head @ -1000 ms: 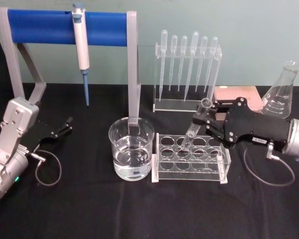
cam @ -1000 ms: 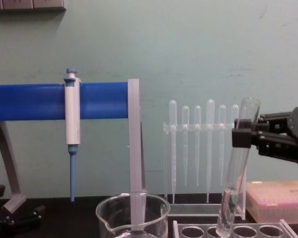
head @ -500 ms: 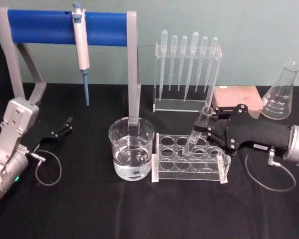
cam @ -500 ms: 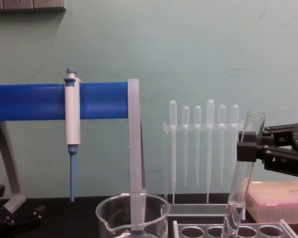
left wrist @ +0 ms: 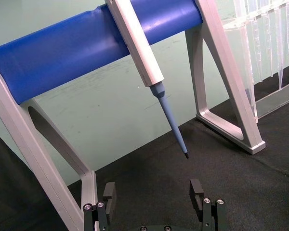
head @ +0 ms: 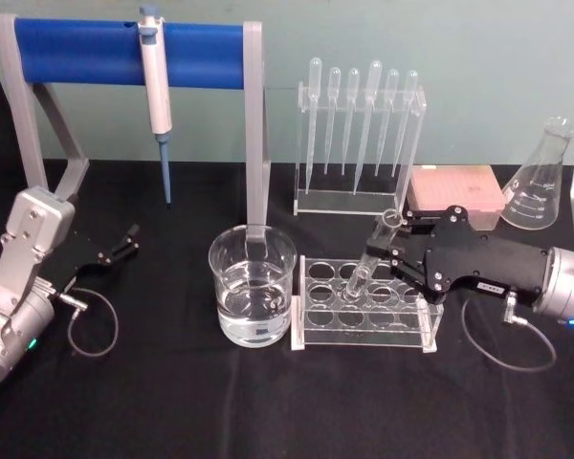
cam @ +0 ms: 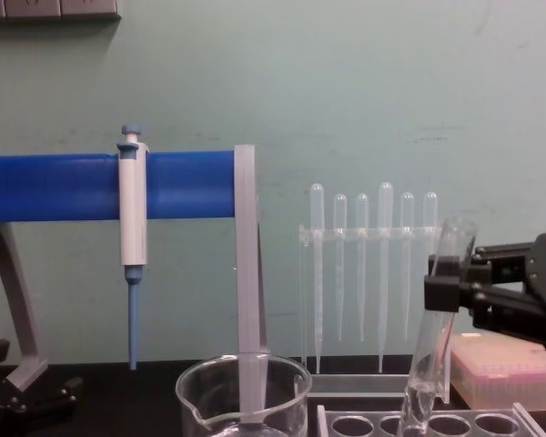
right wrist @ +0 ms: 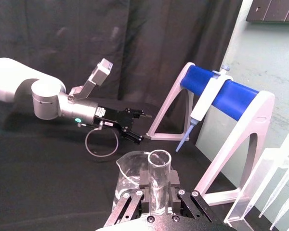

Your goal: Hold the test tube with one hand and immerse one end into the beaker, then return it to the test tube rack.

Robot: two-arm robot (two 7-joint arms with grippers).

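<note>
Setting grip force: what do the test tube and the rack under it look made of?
Test tube: clear, glossy, thin-walled with a flared rim, likely glass. Tube rack: thick transparent flat plates with bright cut edges, probably acrylic. The right gripper is shut on the test tube.

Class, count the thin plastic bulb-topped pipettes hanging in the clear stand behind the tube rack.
6, side by side in the clear acrylic stand: thin plastic bulb-topped pipettes.

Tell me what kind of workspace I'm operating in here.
Most likely a lab bench: a right gripper holds a test tube over a clear tube rack, beside a beaker and a pipettor.
</note>
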